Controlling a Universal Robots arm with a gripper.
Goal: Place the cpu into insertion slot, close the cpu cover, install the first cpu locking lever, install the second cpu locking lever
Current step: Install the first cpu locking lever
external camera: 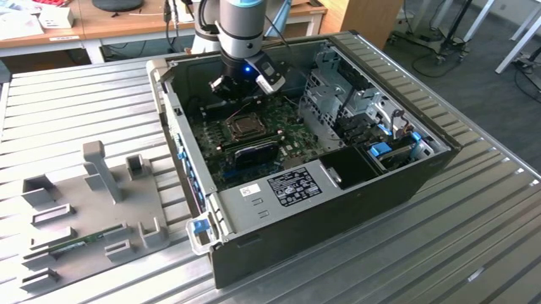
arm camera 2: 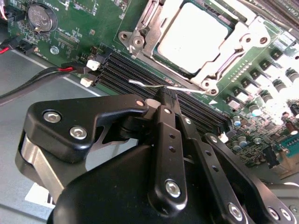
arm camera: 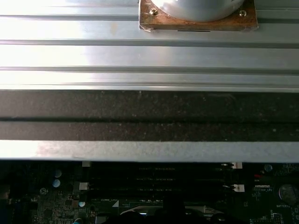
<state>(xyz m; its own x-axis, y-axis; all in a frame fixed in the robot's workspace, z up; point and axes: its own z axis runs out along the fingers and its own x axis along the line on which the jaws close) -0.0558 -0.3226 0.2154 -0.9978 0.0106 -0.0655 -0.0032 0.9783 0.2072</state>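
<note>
The cpu point(arm camera 2: 194, 35) lies pale and flat in the insertion slot point(external camera: 245, 126) on the green board. The silver cpu cover point(arm camera 2: 243, 42) is down around it, with the chip showing through its window. A thin wire locking lever point(arm camera 2: 142, 83) sticks out over the black memory slots point(arm camera 2: 126, 70), just beside the socket. My gripper point(arm camera 2: 161, 93) hangs over the board's far side, fingers together, and its tip is at that lever; whether they touch is unclear. In the exterior view the gripper point(external camera: 243, 88) is just behind the socket, inside the open case.
The grey perforated drive cage point(external camera: 338, 95) stands to the exterior view's right of the board. Red and black cables point(arm camera 2: 46, 77) run beside the memory slots, near a coin battery point(arm camera 2: 39, 16). A grey fixture plate point(external camera: 93, 209) lies on the ribbed metal table point(external camera: 473, 209).
</note>
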